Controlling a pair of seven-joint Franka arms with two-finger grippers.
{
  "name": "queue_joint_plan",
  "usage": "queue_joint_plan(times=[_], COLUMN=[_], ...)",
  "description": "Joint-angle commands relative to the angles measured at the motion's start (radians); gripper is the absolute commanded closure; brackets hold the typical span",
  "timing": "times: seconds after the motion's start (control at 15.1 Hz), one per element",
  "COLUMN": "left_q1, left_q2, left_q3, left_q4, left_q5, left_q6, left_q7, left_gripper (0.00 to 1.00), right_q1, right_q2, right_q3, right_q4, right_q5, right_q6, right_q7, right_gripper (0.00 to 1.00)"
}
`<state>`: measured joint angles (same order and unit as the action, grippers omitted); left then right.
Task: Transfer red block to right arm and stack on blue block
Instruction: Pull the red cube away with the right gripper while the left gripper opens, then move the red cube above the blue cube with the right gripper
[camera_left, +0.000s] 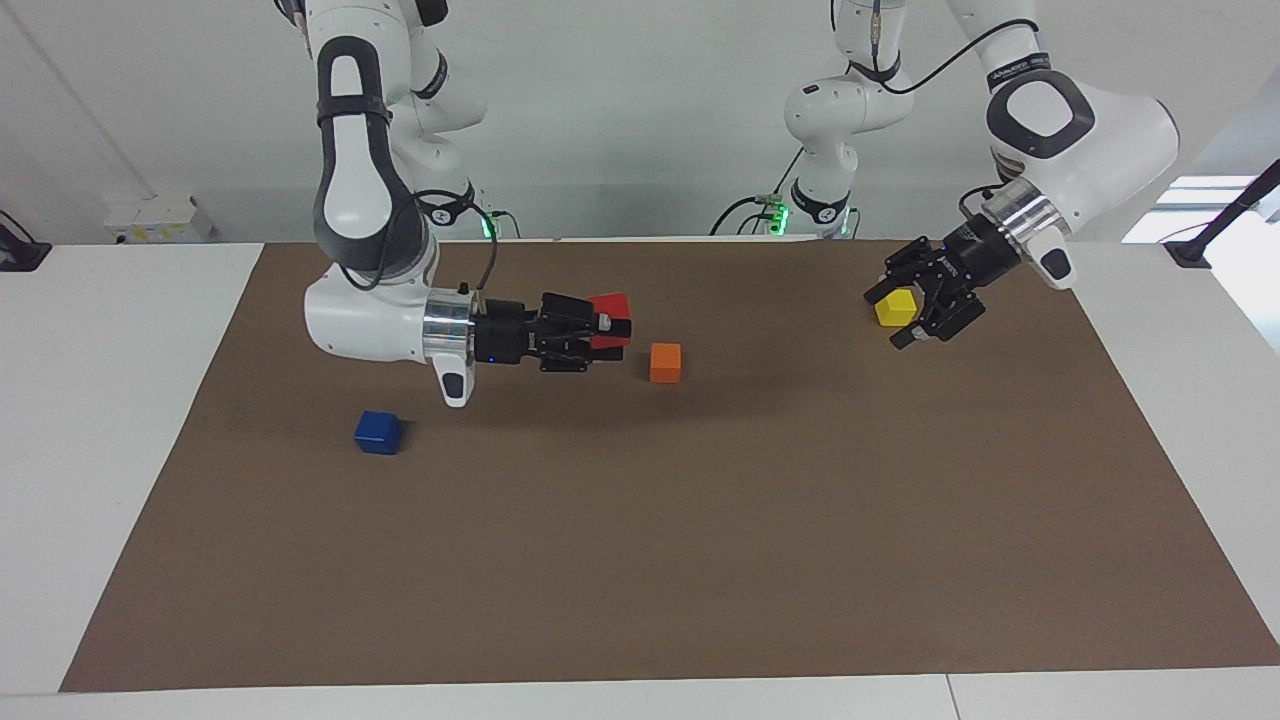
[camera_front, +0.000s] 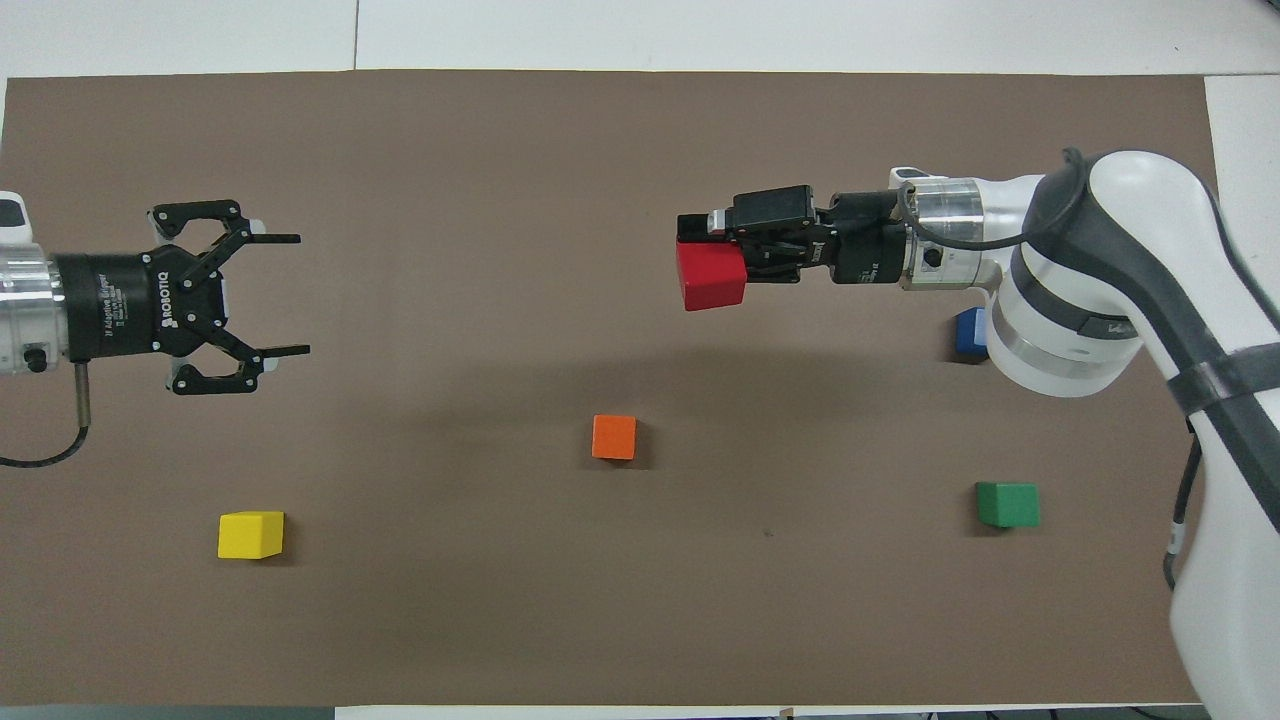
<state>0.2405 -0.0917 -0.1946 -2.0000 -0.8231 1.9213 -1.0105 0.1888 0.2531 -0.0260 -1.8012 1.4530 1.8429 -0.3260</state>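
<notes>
My right gripper (camera_left: 612, 328) is shut on the red block (camera_left: 610, 312) and holds it above the mat, fingers lying level and pointing toward the left arm's end. In the overhead view the gripper (camera_front: 704, 262) and red block (camera_front: 710, 278) hang over the mat's middle. The blue block (camera_left: 378, 432) sits on the mat toward the right arm's end; in the overhead view it (camera_front: 968, 333) is partly hidden under the right arm's wrist. My left gripper (camera_left: 884, 319) is open and empty, raised at its own end (camera_front: 301, 294).
An orange block (camera_left: 665, 362) (camera_front: 614, 437) lies mid-mat, nearer to the robots than the red block. A yellow block (camera_front: 251, 534) lies near the left gripper, showing between its fingers in the facing view (camera_left: 897, 306). A green block (camera_front: 1008, 504) lies nearer to the robots than the blue block. Brown mat (camera_left: 640, 560).
</notes>
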Motion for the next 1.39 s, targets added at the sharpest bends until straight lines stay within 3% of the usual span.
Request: queue_joint_plan(times=[0.0,0.2,0.46,0.8,1.0,1.33], left_q1=[0.03,0.013,-0.021,-0.007,-0.02,-0.029], left_q2=[0.029,0.046,0.038,0.046,0.047,0.136], left_q3=[-0.009,-0.013,-0.023,-0.006,-0.008,-0.026], left_q4=[0.061,0.107,0.122,0.246,0.286,0.484], left_q5=[0.169,0.405,0.723,0.821,0.887,0.958], left_q6=[-0.041,-0.074,-0.114,-0.263,-0.307,-0.504], left_q7=[0.111,0.324,0.417,0.704,0.795,0.935], left_gripper=[0.0,0.0,0.0,0.0,0.0,0.0], right_q1=[-0.066,-0.107,-0.129,-0.14,-0.175,-0.173], right_q2=[-0.069,-0.115,-0.144,-0.137,-0.117,-0.083], right_q3=[0.0,0.0,-0.002,-0.003,-0.002,0.0], right_q4=[-0.001,0.019,0.083,0.094,0.088,0.04], right_q5=[-0.21,-0.458,-0.869,-1.258,-1.356,-1.428], right_q6=[0.001,-0.01,-0.069,-0.091,-0.056,0.148], right_q7=[0.105,0.197,0.347,0.4,0.401,0.389], right_gripper=[1.0,1.0,1.0,1.0,1.0,1.0])
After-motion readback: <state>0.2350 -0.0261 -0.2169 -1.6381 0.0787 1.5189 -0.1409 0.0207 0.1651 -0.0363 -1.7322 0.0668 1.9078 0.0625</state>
